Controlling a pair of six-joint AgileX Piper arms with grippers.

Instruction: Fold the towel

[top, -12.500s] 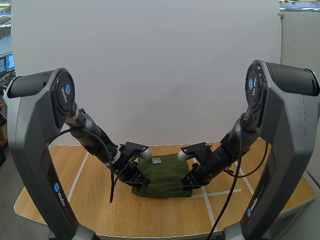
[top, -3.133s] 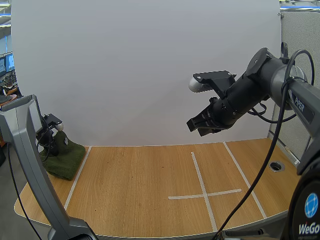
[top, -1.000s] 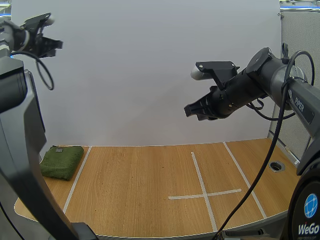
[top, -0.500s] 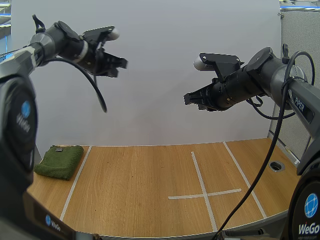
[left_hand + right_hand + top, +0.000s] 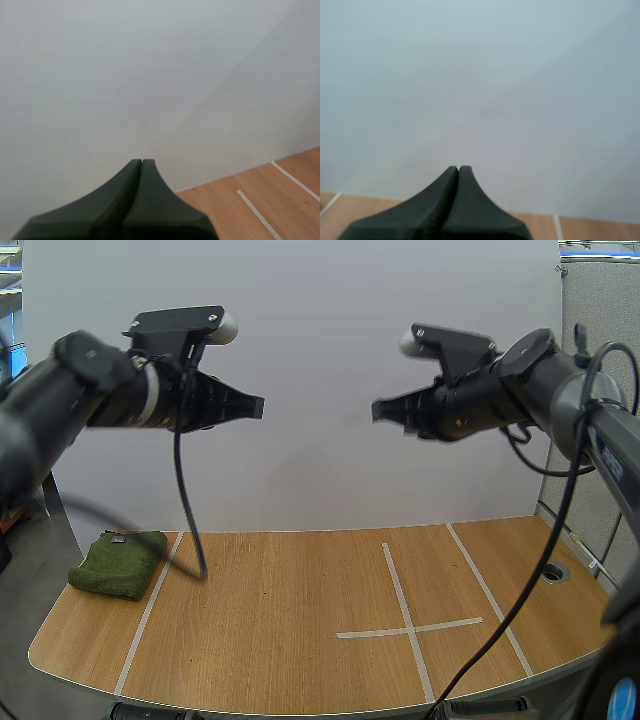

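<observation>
A dark green towel, folded into a small thick pad, lies at the table's far left, just outside the left tape line. My left gripper hangs high above the table's left half, shut on nothing, its tip pointing right. My right gripper hangs a little lower above the middle, also shut and holding nothing, pointing left toward the other. In each wrist view the fingers lie together as one dark wedge against the white back wall.
White tape lines cross the wooden table, with a cross right of centre. A round hole sits near the table's right edge. A white wall stands behind.
Earlier both grippers worked on the towel at the table's middle; the left arm then set it at the far left. After that the left arm swung up and right.
</observation>
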